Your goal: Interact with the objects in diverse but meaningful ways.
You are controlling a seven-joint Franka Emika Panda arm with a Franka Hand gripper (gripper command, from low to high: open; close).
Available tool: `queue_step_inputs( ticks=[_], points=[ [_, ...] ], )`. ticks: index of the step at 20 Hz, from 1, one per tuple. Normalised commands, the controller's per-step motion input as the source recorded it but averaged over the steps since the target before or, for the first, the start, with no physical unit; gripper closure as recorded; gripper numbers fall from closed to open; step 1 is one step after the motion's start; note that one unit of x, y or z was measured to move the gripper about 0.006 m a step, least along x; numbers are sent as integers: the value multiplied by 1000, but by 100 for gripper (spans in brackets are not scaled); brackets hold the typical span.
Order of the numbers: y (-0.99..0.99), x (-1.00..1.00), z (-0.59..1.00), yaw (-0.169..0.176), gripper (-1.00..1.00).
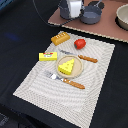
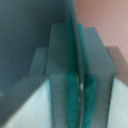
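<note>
On the dark counter (image 1: 15, 45) lies a pale striped placemat (image 1: 35, 85), and most of the toys sit on it. Near its middle a round tan plate (image 1: 78, 71) carries the yellow holed cheese wedge (image 1: 66, 65). Just beside the plate, toward the exterior view's left, lies the yellow box with red marks (image 1: 48, 56). Farther back on the mat rests the golden bread loaf (image 1: 60, 38), and the red fruit (image 1: 80, 43) sits well apart from it toward the exterior view's right. A knife with an orange handle (image 1: 86, 58) lies behind the plate, and a fork with an orange handle (image 1: 70, 82) lies in front of it. Beyond the mat a pinkish board (image 1: 107, 27) holds the grey pot (image 1: 92, 13), with a pale bowl (image 1: 123, 16) at the exterior view's right edge. The robot's hand (image 1: 71, 9) hangs over the back of that board, at the wall of the pot. In the wrist view the fingers (image 2: 74, 100) are pressed together, their green pads pinching the thin wall of the grey pot between them.
</note>
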Motion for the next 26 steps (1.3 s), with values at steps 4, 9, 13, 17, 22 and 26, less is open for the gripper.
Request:
queue_step_inputs(
  ticks=[4,9,13,17,22,26],
  points=[
    [2,-867,-31,142,100],
    [-197,-710,252,57,100],
    [-509,-521,289,16,100],
    [-726,-366,204,0,100],
    [-882,-133,170,0,100],
    [-929,-4,142,0,100]
  ],
)
